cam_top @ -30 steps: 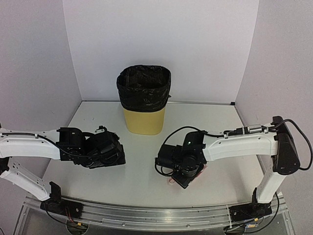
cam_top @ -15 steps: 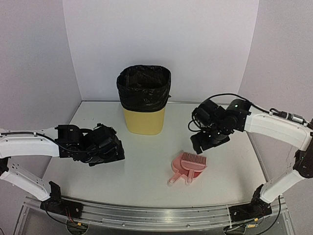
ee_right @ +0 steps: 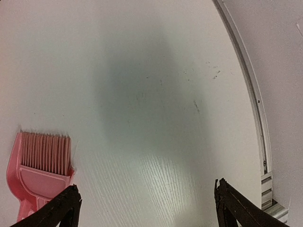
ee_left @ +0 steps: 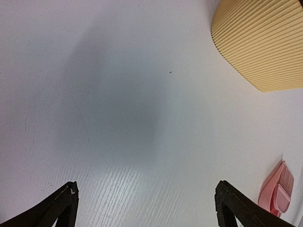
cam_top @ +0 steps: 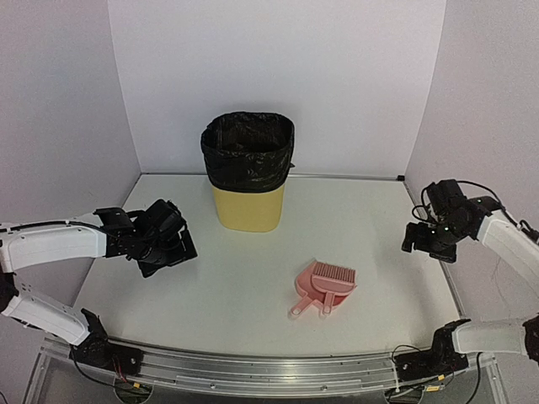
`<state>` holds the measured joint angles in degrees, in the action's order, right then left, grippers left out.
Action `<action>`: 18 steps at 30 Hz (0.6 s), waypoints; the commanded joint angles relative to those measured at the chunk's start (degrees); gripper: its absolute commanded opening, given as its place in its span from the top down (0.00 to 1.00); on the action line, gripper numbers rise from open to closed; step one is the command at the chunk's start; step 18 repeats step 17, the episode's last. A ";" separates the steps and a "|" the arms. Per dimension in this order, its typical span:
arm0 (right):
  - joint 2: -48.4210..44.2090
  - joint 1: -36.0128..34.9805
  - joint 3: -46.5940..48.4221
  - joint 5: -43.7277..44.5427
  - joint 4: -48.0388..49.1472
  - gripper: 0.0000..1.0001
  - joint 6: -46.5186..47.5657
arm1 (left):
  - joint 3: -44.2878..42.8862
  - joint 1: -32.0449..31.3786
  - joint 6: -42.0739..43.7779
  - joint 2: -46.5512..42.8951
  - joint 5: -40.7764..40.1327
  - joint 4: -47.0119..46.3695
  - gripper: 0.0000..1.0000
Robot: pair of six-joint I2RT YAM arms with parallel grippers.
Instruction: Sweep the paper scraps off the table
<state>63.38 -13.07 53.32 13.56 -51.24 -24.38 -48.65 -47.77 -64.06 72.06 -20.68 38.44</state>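
1. The left claw (ee_left: 147, 203) gapes empty over the left side of the white matte bench (cam_top: 253, 324), and the right claw (ee_right: 147, 201) likewise by its right edge — both still moving, clear of the dustpan and brush, probably because sweeping is finished.
2. The pink plastic dustpan-and-brush set (cam_top: 324, 288) lies nested near the front edge.
3. No paper scraps show anywhere. Only the overhead view sees into the yellow black-lined bin (cam_top: 248, 172) — too dark to tell.

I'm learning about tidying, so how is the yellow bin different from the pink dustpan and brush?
The yellow bin stands upright; the pink dustpan and brush lie flat. The bin is far bigger and taller than the dustpan and brush. The bin is lined with a black bag; the dustpan and brush look bare. Both sit on the white table, apart from each other.
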 commanded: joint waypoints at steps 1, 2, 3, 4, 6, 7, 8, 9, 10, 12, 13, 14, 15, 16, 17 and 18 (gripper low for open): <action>-7.53 2.42 -3.13 4.89 2.20 0.05 -1.34 | 1.35 1.41 -2.17 -2.85 -1.23 -0.79 0.00; -9.30 2.43 -3.64 6.01 2.16 0.05 -1.58 | 1.38 1.51 -2.73 -3.39 -1.60 -0.59 0.00; -10.96 2.43 -4.31 6.90 2.18 0.04 -1.64 | 1.44 1.54 -3.02 -3.86 -1.87 -0.49 0.00; -12.77 2.45 -4.98 8.07 2.20 0.04 -1.82 | 1.46 1.54 -3.09 -4.32 -2.11 -0.39 0.00; -15.56 2.41 -6.05 9.87 2.27 0.03 -2.82 | 1.31 1.54 -3.25 -4.69 -2.58 0.27 0.00; -17.00 2.38 -6.58 10.58 2.35 0.02 -3.24 | 1.23 1.54 -3.23 -4.80 -2.80 0.53 0.00; -18.25 2.42 -7.02 11.42 2.37 0.02 -3.84 | 1.13 1.54 -3.46 -4.82 -3.07 0.82 0.00; -19.47 2.42 -7.36 12.27 2.38 0.02 -4.32 | 1.13 1.54 -3.77 -4.82 -3.28 0.92 0.00; -20.17 2.41 -7.65 12.83 2.38 0.02 -4.60 | 1.13 1.54 -3.60 -4.72 -3.32 0.77 0.00; -21.26 2.43 -8.22 13.57 2.45 0.02 -5.13 | 0.69 1.54 -3.07 -4.18 -3.32 0.73 0.00; -21.37 2.39 -8.39 13.75 2.50 0.02 -5.42 | 0.36 1.54 -2.91 -3.86 -3.42 0.98 0.00; -21.23 2.41 -8.46 13.88 2.60 0.02 -5.63 | 0.10 1.54 -2.66 -3.58 -3.53 1.24 0.00; -20.85 2.40 -8.37 13.94 2.52 0.02 -6.06 | -0.30 1.55 -2.26 -3.39 -3.67 1.53 0.00; -20.26 2.39 -8.24 13.52 2.50 0.02 -6.13 | -0.61 1.54 -1.96 -3.15 -3.92 1.71 0.00; -19.63 2.38 -7.96 12.98 2.51 0.02 -6.27 | -0.88 1.54 -1.37 -3.03 -3.94 1.68 0.00; -19.63 2.38 -7.96 12.98 2.51 0.02 -6.27 | -0.88 1.54 -1.37 -3.03 -3.94 1.68 0.00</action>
